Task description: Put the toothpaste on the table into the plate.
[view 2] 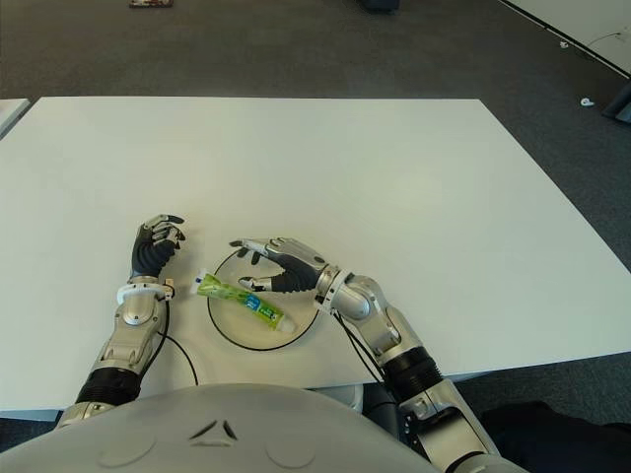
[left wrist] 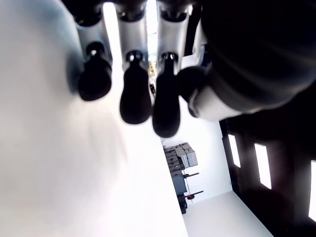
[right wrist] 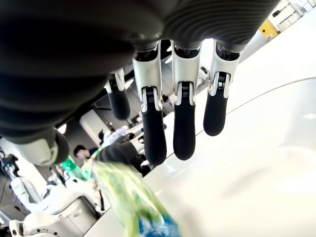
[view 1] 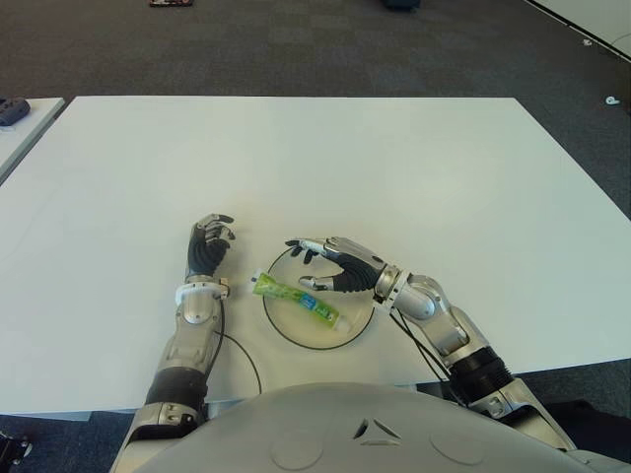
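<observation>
The green and blue toothpaste tube [view 1: 296, 300] is dropping slantwise onto the white dark-rimmed plate [view 1: 304, 344], its tail over the left rim and its cap near the right rim. My right hand [view 1: 321, 264] hovers over the plate's far side just above the tube, fingers spread and holding nothing. In the right wrist view the fingers [right wrist: 183, 133] hang straight, with the tube [right wrist: 133, 202] falling free below them. My left hand [view 1: 209, 243] shows to the left of the plate, fingers loosely bent and holding nothing.
The white table [view 1: 325, 168] stretches far ahead and to both sides. A thin black cable [view 1: 246, 360] runs along the table by the left forearm. The near table edge is close in front of the plate. Dark carpet lies beyond the table.
</observation>
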